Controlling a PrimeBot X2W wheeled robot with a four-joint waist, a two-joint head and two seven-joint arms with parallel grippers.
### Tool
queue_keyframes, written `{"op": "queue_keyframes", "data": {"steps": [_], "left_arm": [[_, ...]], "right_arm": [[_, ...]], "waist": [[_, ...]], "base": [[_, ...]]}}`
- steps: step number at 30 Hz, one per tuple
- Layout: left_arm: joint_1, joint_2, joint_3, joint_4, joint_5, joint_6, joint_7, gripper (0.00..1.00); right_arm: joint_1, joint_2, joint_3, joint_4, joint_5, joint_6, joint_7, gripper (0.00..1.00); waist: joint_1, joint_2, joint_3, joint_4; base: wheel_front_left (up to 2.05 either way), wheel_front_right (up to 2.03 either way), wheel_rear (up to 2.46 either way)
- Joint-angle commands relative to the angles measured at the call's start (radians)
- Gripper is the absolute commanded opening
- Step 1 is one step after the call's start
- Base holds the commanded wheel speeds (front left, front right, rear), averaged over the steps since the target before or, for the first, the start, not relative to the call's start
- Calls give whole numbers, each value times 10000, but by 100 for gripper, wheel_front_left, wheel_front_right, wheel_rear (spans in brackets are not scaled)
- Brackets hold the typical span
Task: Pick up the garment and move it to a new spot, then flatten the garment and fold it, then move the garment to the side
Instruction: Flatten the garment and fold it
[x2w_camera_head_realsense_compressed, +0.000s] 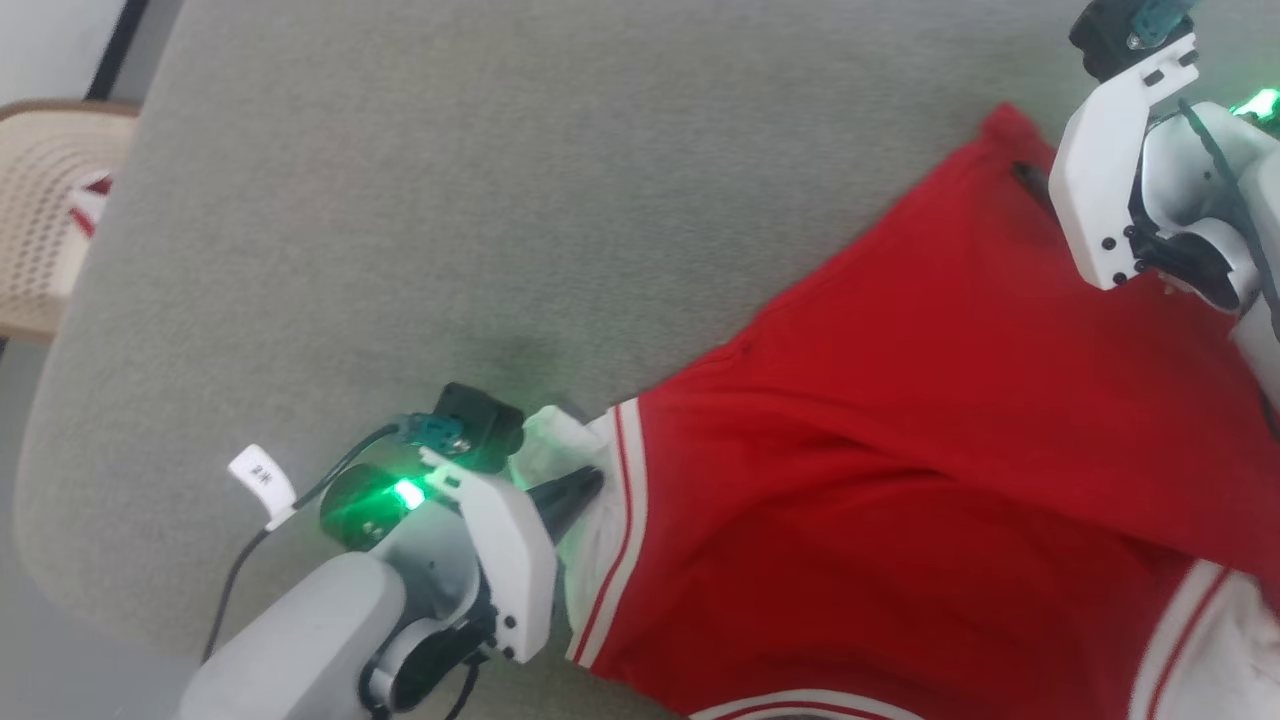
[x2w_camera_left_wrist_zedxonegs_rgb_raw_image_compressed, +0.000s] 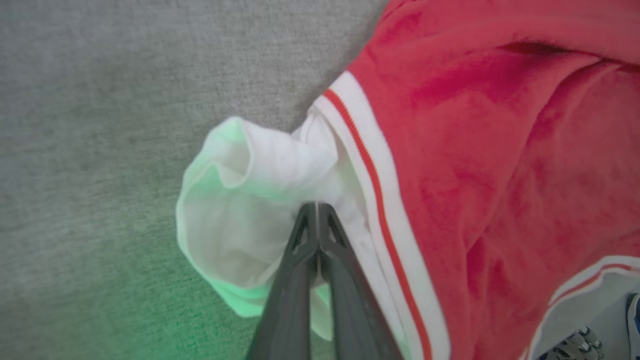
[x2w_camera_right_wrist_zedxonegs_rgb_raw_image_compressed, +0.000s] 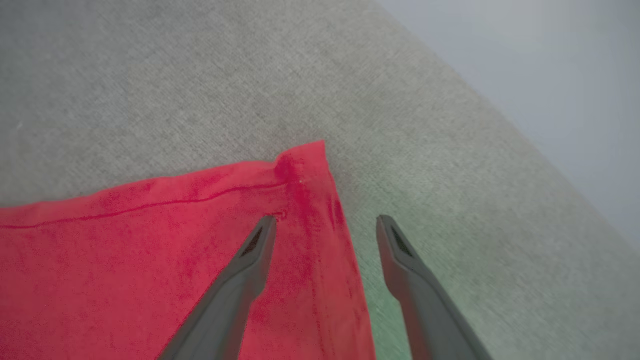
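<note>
Left claw (x2w_camera_left_wrist_zedxonegs_rgb_raw_image_compressed: 316, 206) pinches the garment (x2w_camera_left_wrist_zedxonegs_rgb_raw_image_compressed: 475, 150); right claw (x2w_camera_right_wrist_zedxonegs_rgb_raw_image_compressed: 327, 219) straddles its corner.

The left end effector (x2w_camera_left_wrist_zedxonegs_rgb_raw_image_compressed: 316, 206) has its two dark fingers pressed together tip to tip, and it seems to pinch a fold of the garment (x2w_camera_left_wrist_zedxonegs_rgb_raw_image_compressed: 500, 175) at the white sleeve. Its pale forearm (x2w_camera_head_realsense_compressed: 300, 640) rises from the lower left of the head view, with a green light at the wrist. The right end effector (x2w_camera_right_wrist_zedxonegs_rgb_raw_image_compressed: 326, 220) holds its fingers spread wide and grips nothing. Its white wrist bracket (x2w_camera_head_realsense_compressed: 1110, 170) sits at the upper right of the head view.
</note>
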Motion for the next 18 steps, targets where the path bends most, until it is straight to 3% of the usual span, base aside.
{"op": "queue_keyframes", "data": {"steps": [1, 7, 8, 9, 10, 18], "left_arm": [[-178, -169, -105, 243, 132, -89, -65, 0], [-431, -466, -254, 744, 142, -323, -175, 0], [-444, -501, -262, 830, 137, -347, -200, 0], [-446, -531, -262, 908, 123, -366, -233, 0], [-469, -540, -261, 986, 112, -389, -251, 0], [-734, -354, -68, 1111, -80, -507, -197, 0]], "right_arm": [[-347, 52, 406, 558, 162, -19, 48, 100], [-830, 95, 1844, 1963, 829, -16, 496, 100], [-844, 94, 2083, 2147, 1022, -8, 708, 91], [-841, 95, 2317, 2279, 1194, -10, 929, 12], [-822, 71, 2533, 2367, 1398, -8, 1157, 0], [-1631, -203, 3147, 2553, 2034, -22, 803, 0]], "waist": [[0, 0, 241, 355], [0, 0, 418, 701], [0, 0, 422, 726], [0, 0, 424, 741], [0, 0, 419, 744], [0, 0, 184, 457]], "base": [[0, 0, 0], [0, 0, 0], [0, 0, 0], [0, 0, 0], [0, 0, 0], [0, 0, 0]]}}
